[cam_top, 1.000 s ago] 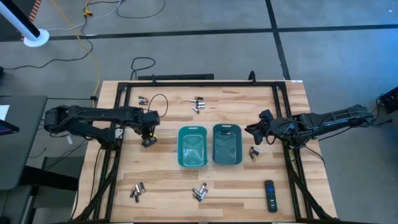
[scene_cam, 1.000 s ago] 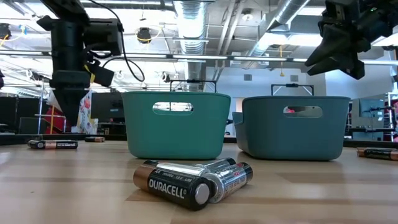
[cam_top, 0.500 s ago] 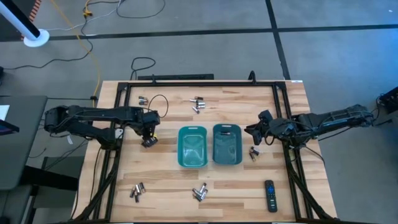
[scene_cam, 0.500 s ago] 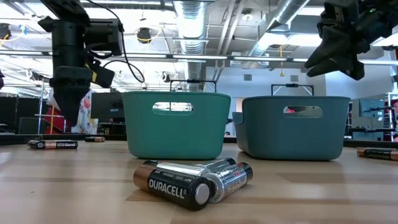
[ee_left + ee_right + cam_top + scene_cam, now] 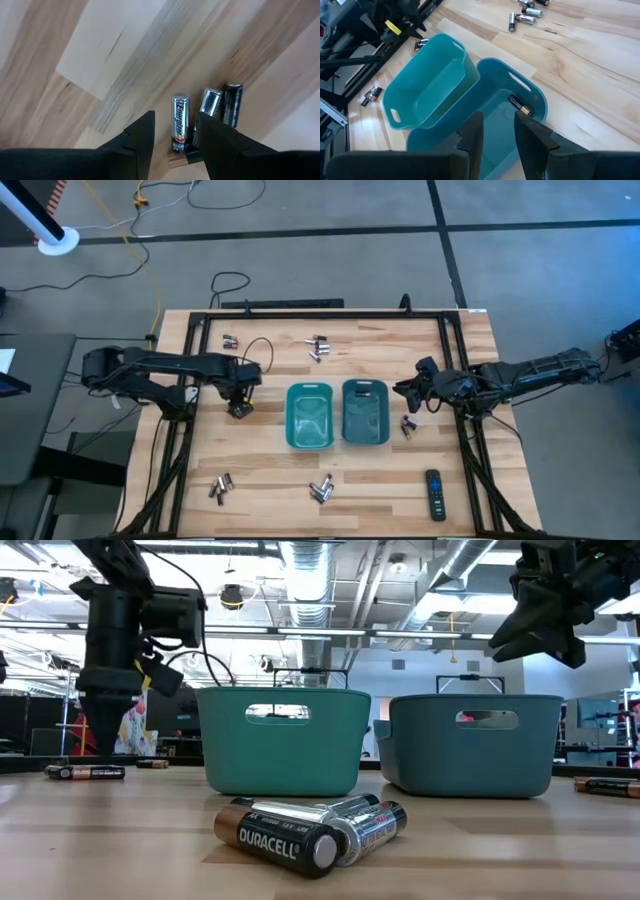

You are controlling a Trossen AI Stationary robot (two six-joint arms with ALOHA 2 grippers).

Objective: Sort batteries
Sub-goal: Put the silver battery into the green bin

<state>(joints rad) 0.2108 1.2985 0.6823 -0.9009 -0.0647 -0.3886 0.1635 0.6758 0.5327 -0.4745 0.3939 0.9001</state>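
Your bench (image 5: 270,470) carries two teal bins (image 5: 337,414) at its middle, with batteries (image 5: 206,116) scattered in small clusters around them. Your left tool (image 5: 172,137) hangs spread over four cells left of the bins. Your right tool (image 5: 497,131), spread, hovers by the right bin, where one dark cell (image 5: 520,106) lies.
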